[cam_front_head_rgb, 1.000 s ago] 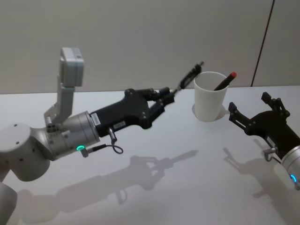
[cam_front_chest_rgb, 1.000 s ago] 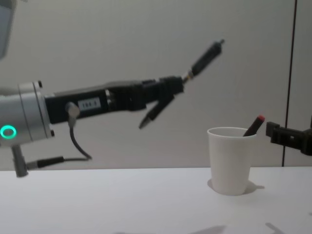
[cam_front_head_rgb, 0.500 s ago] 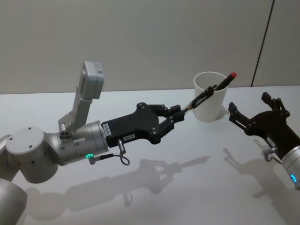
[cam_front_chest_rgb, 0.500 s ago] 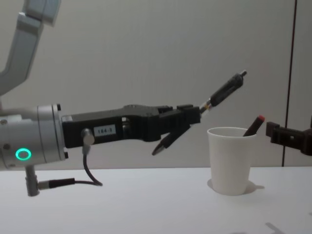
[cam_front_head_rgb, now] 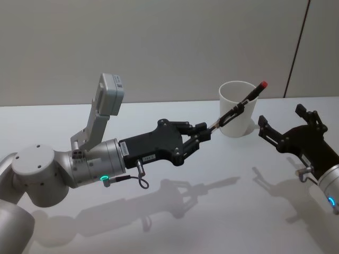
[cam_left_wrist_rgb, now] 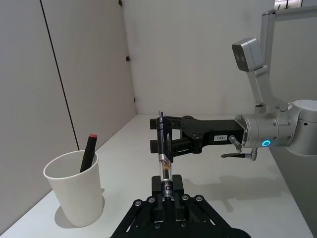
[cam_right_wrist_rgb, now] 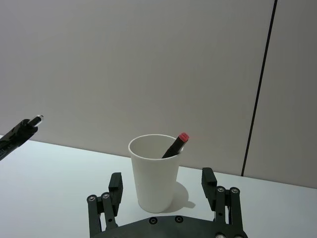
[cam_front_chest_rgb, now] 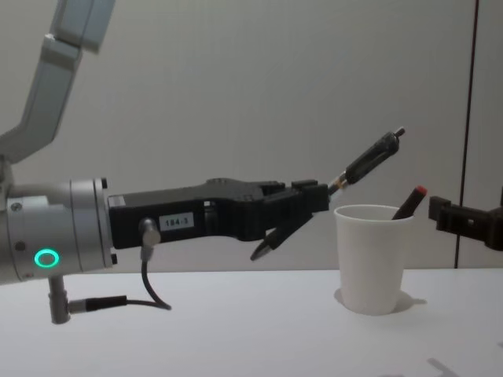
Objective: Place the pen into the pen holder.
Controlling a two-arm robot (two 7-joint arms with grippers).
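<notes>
The left gripper (cam_front_chest_rgb: 318,196) holds the pen (cam_front_chest_rgb: 371,155) tight around its middle. The pen slants up in the air, and its far end is higher than the cup (cam_front_chest_rgb: 369,259) on the table (cam_front_head_rgb: 238,222). I think the step now is bringing the pen to the cup. Next, it needs to get over the opening, tip more upright and be let go, away from the red-tipped pen (cam_front_chest_rgb: 410,200) inside. The head view makes the pen look laid across the cup. The chest view shows it is really above the rim, not in. The right gripper (cam_front_head_rgb: 282,117) waits near the cup with its fingers spread wide, holding nothing.
</notes>
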